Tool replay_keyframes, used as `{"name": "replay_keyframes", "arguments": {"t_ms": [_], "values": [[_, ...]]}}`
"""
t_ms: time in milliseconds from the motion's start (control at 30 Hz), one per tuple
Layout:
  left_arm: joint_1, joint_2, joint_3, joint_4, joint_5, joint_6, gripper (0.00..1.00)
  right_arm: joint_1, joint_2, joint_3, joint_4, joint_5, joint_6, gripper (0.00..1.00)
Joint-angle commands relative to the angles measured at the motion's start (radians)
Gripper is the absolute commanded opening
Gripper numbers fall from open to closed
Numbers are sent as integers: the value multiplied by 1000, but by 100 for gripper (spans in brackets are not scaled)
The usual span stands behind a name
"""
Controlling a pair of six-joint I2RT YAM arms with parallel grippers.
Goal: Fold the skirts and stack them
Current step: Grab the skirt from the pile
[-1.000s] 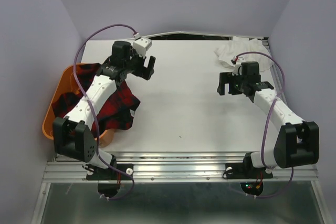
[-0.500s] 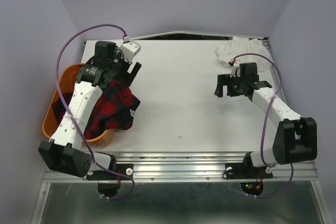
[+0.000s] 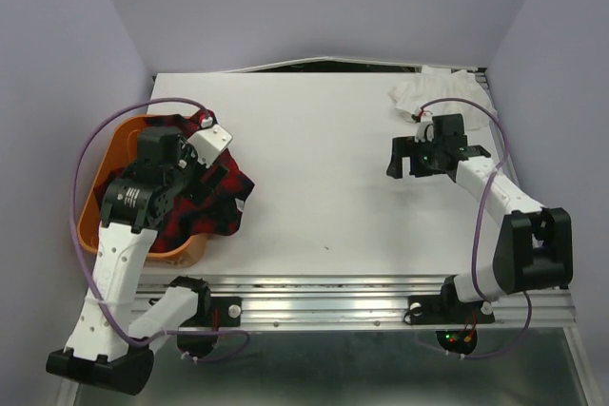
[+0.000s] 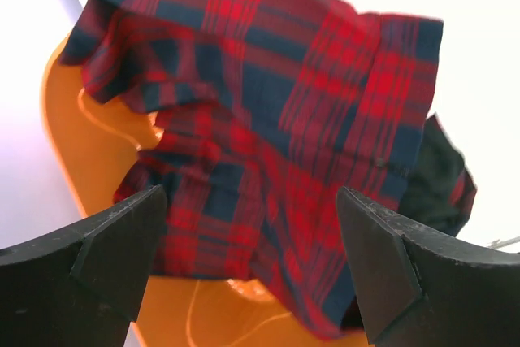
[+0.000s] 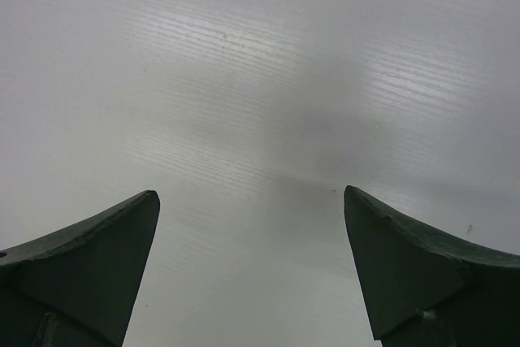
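Note:
A red and navy plaid skirt [image 3: 224, 202] lies crumpled in an orange basket [image 3: 90, 206] at the table's left edge and spills over the basket's right rim. My left gripper [image 3: 190, 178] hovers above it, open and empty. In the left wrist view the plaid skirt [image 4: 284, 103] fills the space between the spread fingers of the left gripper [image 4: 251, 190], with the basket [image 4: 73, 136] showing below. A white garment [image 3: 438, 90] lies bunched at the back right corner. My right gripper [image 3: 404, 161] is open and empty over the bare table [image 5: 260, 79], in front of and left of the white garment.
The white table [image 3: 324, 168] is walled in by lilac panels on three sides. A metal rail [image 3: 324, 292] runs along the near edge by the arm bases. Purple cables loop off both arms.
My left arm has swung from the back of the table leftward and nearer, ending over the basket and plaid skirt. My right gripper has shifted slightly left.

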Motion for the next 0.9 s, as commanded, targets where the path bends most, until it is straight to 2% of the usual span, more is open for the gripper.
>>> {"name": "replay_keyframes", "arguments": {"t_ms": [0,467,600,700,867], "values": [[-1,-86,-39,-39,-49,82,96,-5,5,52,6,-20,-3,100],[-33,-94,-171,5,-36,125,91,-5,54,87,-15,-23,6,100],[-88,-63,-171,-21,-2,106,88,-5,60,92,-18,-20,5,100],[-164,-59,-178,-30,-9,83,87,-5,61,89,-20,-17,1,100],[-231,-51,-209,-21,-40,46,87,-5,61,87,-18,-16,1,100]]}}
